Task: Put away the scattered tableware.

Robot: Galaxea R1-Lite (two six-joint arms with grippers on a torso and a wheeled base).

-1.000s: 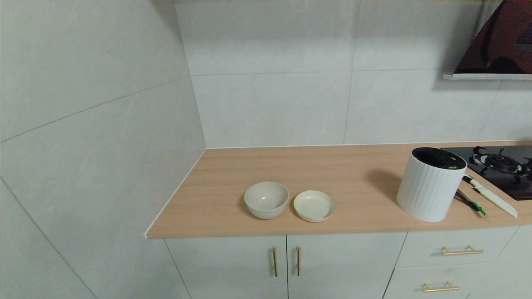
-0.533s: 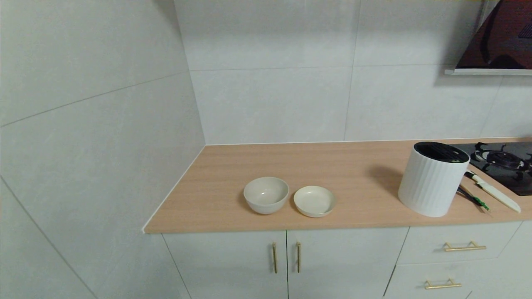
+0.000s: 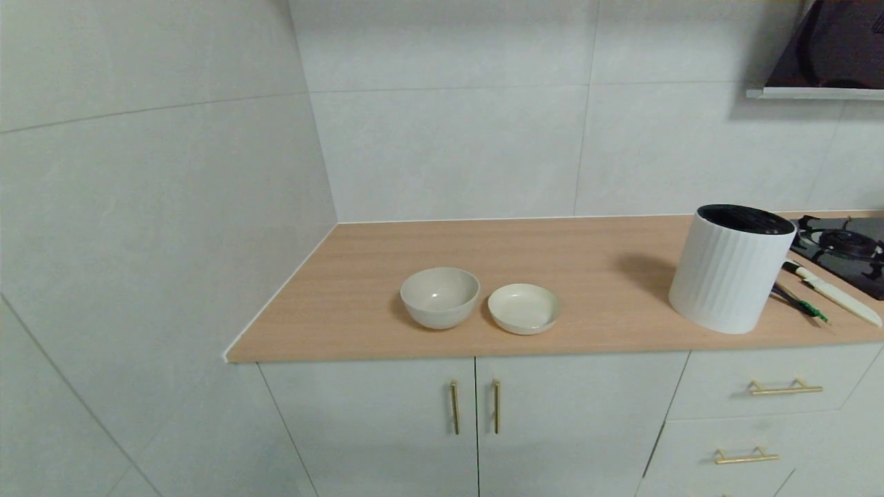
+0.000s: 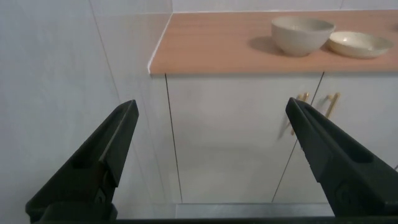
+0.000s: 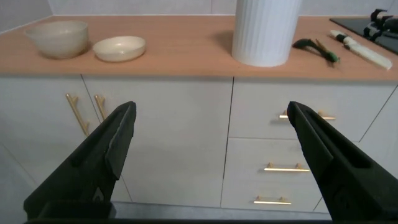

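Jaws of both grippers are standing wide open, gripping nothing; the left gripper (image 4: pixel 211 107) is hanging low before the cabinet (image 3: pixel 387 428), near the wall corner, and the right gripper (image 5: pixel 211 109) is hanging low where the cabinet doors are meeting the drawers (image 3: pixel 760 390); the counter (image 3: pixel 587 262) is running above them from the tiled corner to the stove (image 3: pixel 846 248); a white ribbed holder (image 3: pixel 728 279) with a dark top is standing upright near the counter's right end, just left of the stove; the bowl (image 3: pixel 440 297) is sitting near the front edge, above the cabinet doors, and the shallower dish (image 3: pixel 523 308) is sitting just beside it on the right, whether touching I cannot tell; both are lying well apart from the holder; a pale knife (image 3: pixel 839 297) is lying flat right of the holder, and a dark, green-tipped utensil (image 3: pixel 801 302) is lying between the two.
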